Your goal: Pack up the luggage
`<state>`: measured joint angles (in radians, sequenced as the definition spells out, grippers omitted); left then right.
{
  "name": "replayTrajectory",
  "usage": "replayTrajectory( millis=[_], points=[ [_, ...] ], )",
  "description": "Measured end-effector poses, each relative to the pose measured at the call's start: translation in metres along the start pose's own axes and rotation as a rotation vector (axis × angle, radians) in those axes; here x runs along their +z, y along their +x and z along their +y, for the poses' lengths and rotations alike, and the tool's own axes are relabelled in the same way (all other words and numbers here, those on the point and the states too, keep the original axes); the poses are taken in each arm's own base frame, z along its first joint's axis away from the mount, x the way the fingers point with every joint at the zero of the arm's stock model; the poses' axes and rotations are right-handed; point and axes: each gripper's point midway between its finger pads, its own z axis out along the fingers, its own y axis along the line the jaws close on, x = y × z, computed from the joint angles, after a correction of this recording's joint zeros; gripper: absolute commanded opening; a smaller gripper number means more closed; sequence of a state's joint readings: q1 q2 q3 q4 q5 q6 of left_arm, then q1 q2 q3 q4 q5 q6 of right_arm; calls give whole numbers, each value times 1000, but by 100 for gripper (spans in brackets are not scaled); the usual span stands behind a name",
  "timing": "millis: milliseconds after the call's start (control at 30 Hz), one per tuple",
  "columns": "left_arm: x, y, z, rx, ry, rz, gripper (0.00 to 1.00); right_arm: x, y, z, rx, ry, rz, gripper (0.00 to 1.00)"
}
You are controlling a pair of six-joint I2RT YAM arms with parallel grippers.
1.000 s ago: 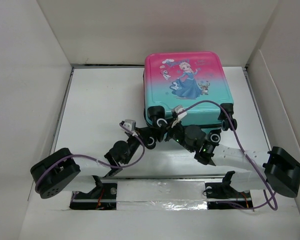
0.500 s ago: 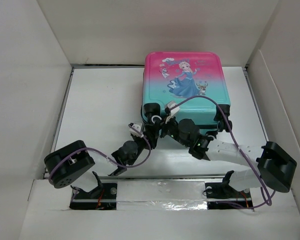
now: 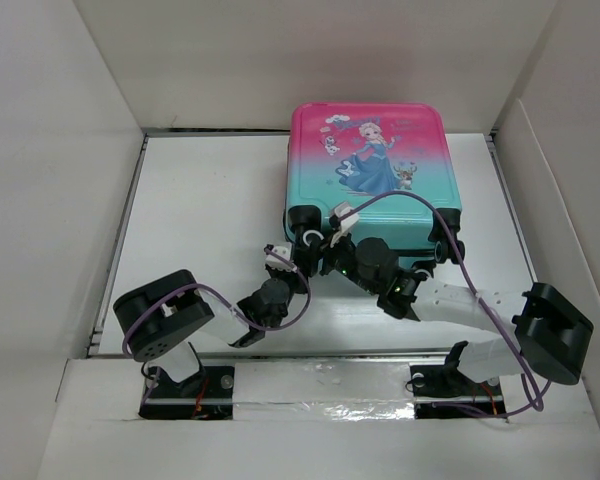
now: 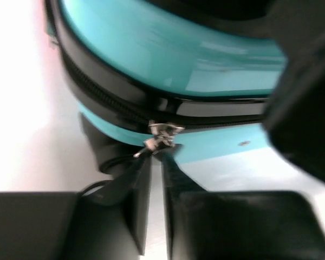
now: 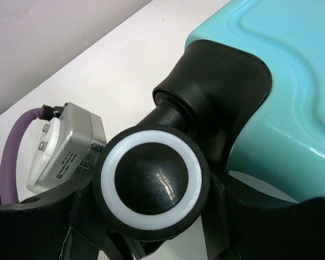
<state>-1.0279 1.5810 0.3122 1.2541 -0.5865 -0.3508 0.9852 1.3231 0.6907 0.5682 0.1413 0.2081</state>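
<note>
The luggage (image 3: 370, 160) lies flat and closed on the white table, pink-to-teal with the princess print facing up. My left gripper (image 3: 302, 268) is at its near left corner. In the left wrist view its jaws (image 4: 156, 154) are almost together, and the tips pinch the metal zipper pull (image 4: 161, 132) on the black zipper of the teal shell (image 4: 179, 49). My right gripper (image 3: 317, 247) is right beside it, shut around a black caster wheel (image 5: 151, 181) with a white ring, one finger on each side. The teal shell (image 5: 292, 81) fills the upper right of that view.
White walls enclose the table (image 3: 200, 200) on the left, back and right. The left arm's grey wrist camera (image 5: 70, 146) with its purple cable sits close beside the held wheel. Both arm bases stand at the near edge.
The left arm's elbow has swung right and its gripper has moved lower at the suitcase's near left corner. Its jaws opened, then narrowed. The right arm shifted slightly left early on, then stayed still.
</note>
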Motion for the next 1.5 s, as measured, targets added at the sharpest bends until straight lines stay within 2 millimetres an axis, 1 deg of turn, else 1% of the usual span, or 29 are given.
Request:
replayTrajectory(
  millis=[33, 67, 233, 333, 400, 467, 733, 867, 967, 1067, 1133, 1167, 1267, 1333, 1433, 1500],
  points=[
    [0, 0, 3, 7, -16, -3, 3, 0, 0, 0, 2, 1, -1, 0],
    [0, 0, 7, 16, -33, -6, 0, 0, 0, 0, 5, 3, -1, 0],
    [0, -5, 24, 52, -103, -24, 0, -2, 2, 1, 18, 4, -11, 0],
    [-1, -16, 38, 40, -139, -52, 0, -3, 4, 2, 27, 6, -12, 0],
    [-2, -30, 41, 18, -150, -89, 0, -5, 5, 4, 34, 3, -13, 0],
    [-4, -35, 42, 5, -143, -103, 0, -5, 6, 5, 37, 2, -13, 0],
    [-7, -31, 38, 8, -77, -79, 0, -5, 6, 6, 44, 7, -13, 0],
    [-11, -18, 23, 13, 18, -27, 0, -5, 6, 6, 43, 7, -13, 0],
    [-14, -14, 6, 7, 104, -4, 0, -5, 6, 5, 43, 8, -13, 0],
    [-18, -18, -7, -6, 169, -3, 11, -5, 6, 5, 43, 5, -12, 0],
    [-20, -22, -13, -16, 197, -10, 15, -5, 6, 5, 43, -1, -10, 0],
    [-21, -25, -15, -22, 208, -17, 20, -5, 6, 4, 44, -4, -9, 0],
    [-22, -28, -20, -28, 229, -23, 26, -5, 6, 4, 44, -12, -7, 0],
    [-23, -28, -20, -27, 232, -22, 26, -5, 6, 5, 44, -16, -6, 0],
    [-21, -27, -20, -17, 228, -21, 21, -5, 6, 5, 44, -18, -7, 0],
    [-18, -22, -20, -4, 224, -9, 15, -6, 4, 4, 43, -18, -10, 0]
  ],
)
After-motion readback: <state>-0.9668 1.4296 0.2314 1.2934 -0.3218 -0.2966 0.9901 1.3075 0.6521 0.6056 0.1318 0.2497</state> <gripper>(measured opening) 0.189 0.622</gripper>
